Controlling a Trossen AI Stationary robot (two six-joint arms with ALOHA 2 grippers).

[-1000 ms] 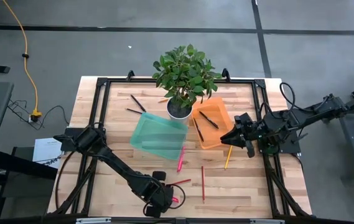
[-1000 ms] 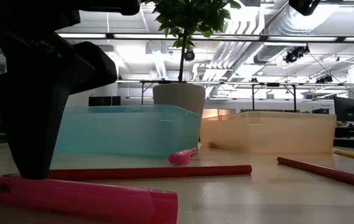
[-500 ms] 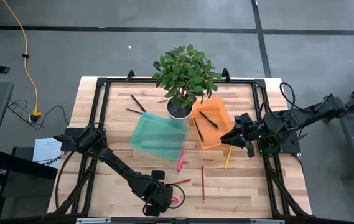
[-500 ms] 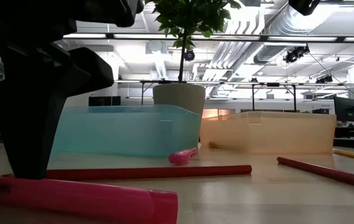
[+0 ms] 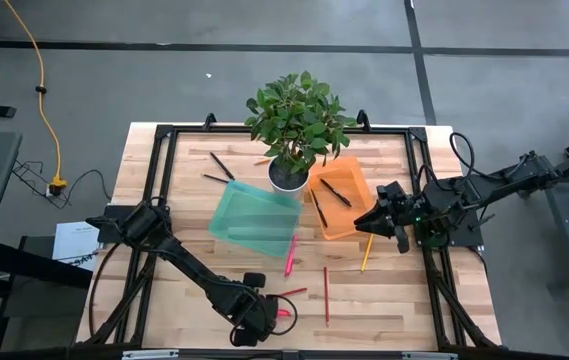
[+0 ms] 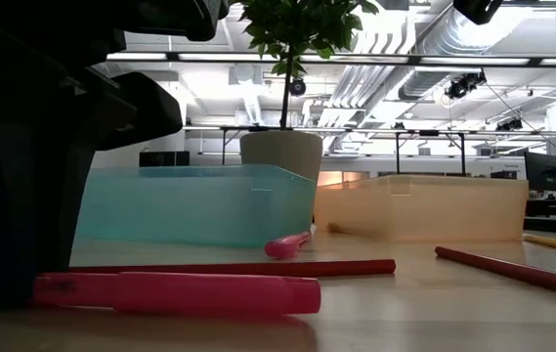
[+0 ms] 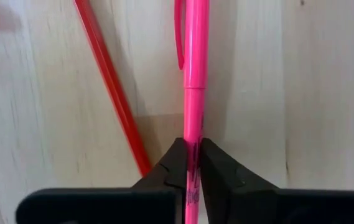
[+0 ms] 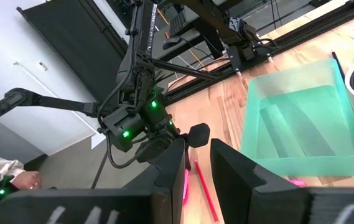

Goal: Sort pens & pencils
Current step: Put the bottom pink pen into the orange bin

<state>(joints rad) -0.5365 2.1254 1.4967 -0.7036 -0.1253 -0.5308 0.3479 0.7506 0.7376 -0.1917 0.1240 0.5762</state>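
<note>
A bright pink pen (image 7: 195, 62) lies on the table near its near edge, and my left gripper (image 7: 192, 155) is shut on it, pointing steeply down (image 5: 267, 318). A thin red pencil (image 7: 111, 93) lies right beside that pen. Another pink pen (image 5: 290, 256) lies by the teal bin (image 5: 254, 218). A second red pencil (image 5: 326, 294) and a yellow pencil (image 5: 366, 254) lie to the right. Black pens (image 5: 336, 192) lie in the orange bin (image 5: 352, 205). My right gripper (image 5: 369, 222) hangs open above the table, beside the orange bin. My left gripper pinches the pink pen's barrel (image 7: 193, 138) between its two fingers, on the part away from the clip cap. The fingers come from above, one on each side of the barrel. The pen lies flat on the table (image 6: 209, 293), its cap end sticking out past the fingers.
A potted plant (image 5: 299, 130) stands behind the two bins at the table's middle. Two black pens (image 5: 220, 170) lie on the far left part of the table. A black frame (image 5: 164, 135) runs around the tabletop.
My left gripper has shut on the pink pen, staying in place. The pen has swung about on the table as the fingers closed: in the low view its free end was a little nearer the camera before than it is now.
</note>
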